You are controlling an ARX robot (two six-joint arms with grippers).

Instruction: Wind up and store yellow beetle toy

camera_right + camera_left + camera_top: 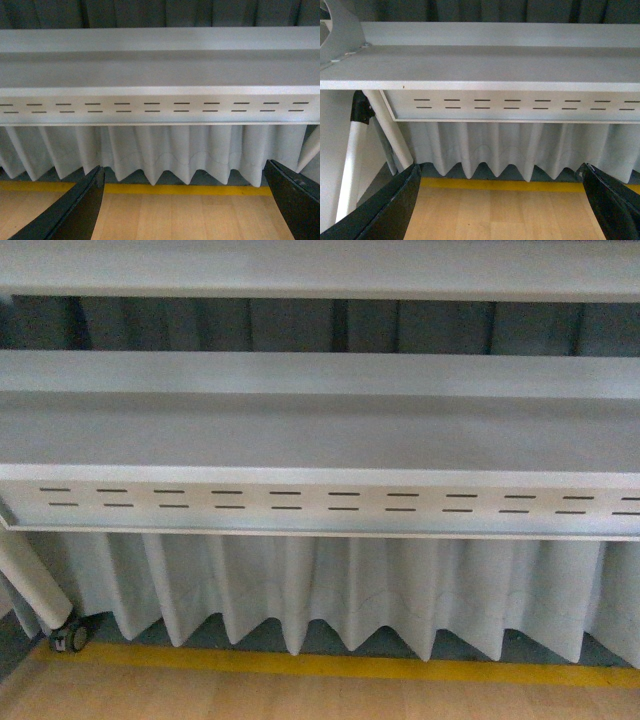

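Note:
The yellow beetle toy is out of view in all three views. In the left wrist view my left gripper (500, 172) stands open, its black fingers (395, 210) spread wide with only wooden floor between them. My right gripper (184, 172) is open too in the right wrist view, with black fingers (80, 212) far apart and nothing held. Neither arm appears in the front view.
A white metal shelf (320, 430) with a slotted front panel (320, 502) spans the front view, a second shelf (320, 270) above it. Pleated white curtain (350, 590) hangs below. A yellow floor line (350, 668) borders wooden floor. A white frame leg (355, 165) and caster (68, 636) stand left.

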